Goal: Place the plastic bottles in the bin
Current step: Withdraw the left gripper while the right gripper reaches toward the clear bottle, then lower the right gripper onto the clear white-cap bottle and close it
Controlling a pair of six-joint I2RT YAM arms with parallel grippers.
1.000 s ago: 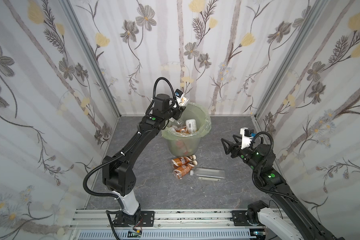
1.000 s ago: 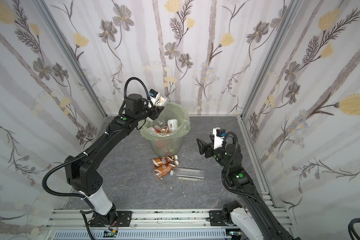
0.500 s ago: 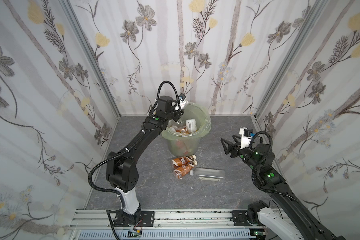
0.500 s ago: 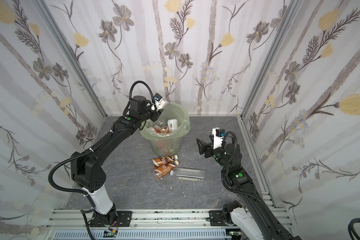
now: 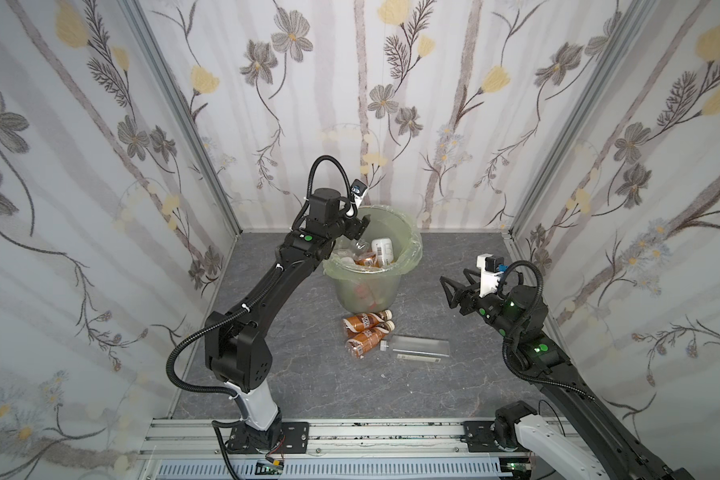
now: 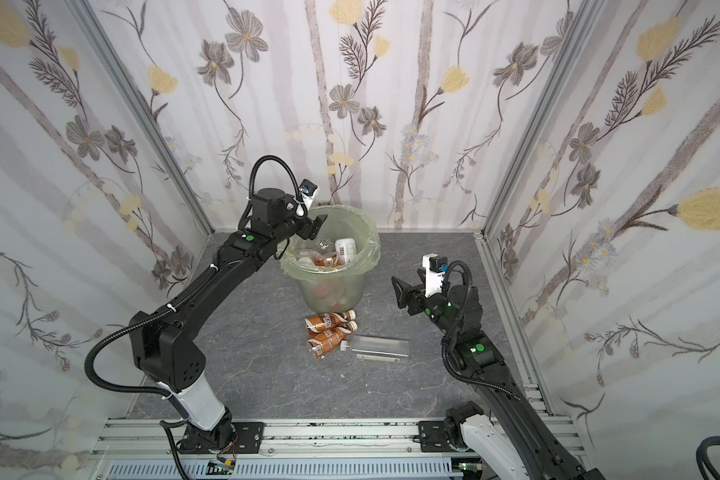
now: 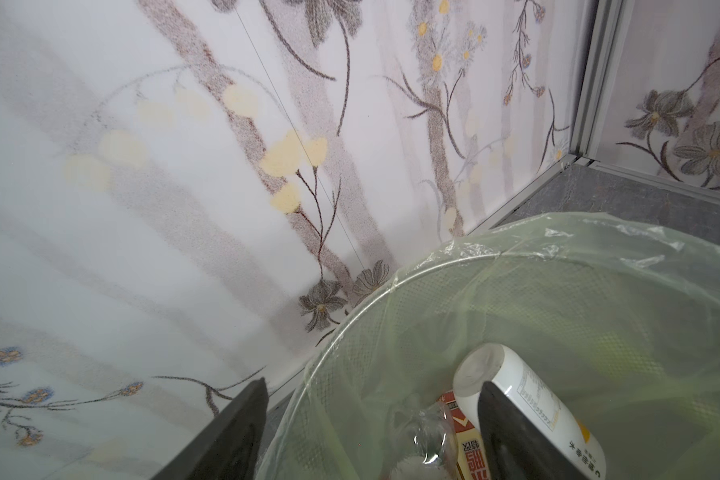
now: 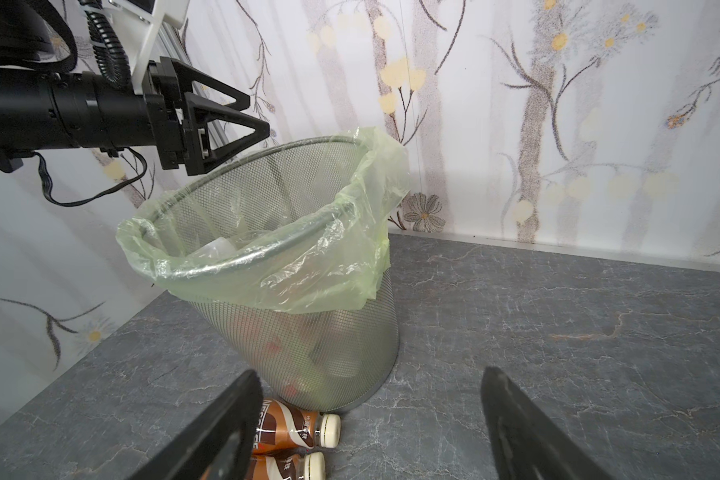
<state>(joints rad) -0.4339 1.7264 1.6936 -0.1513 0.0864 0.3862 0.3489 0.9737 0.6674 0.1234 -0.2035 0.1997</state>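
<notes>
Left gripper (image 5: 362, 226) spread wide and empty over the bin's (image 5: 412, 257) far-left rim; right gripper (image 5: 447, 291) wide, empty, well to the right.
A white-labelled bottle (image 5: 382, 250) and others lie inside, below the rim. Two brown-and-white bottles (image 5: 364, 322) and a clear bottle (image 5: 416, 348) lie on the floor just near of the bin's foot. Bare grey floor (image 5: 433, 257) lies between the bin and the right gripper.
</notes>
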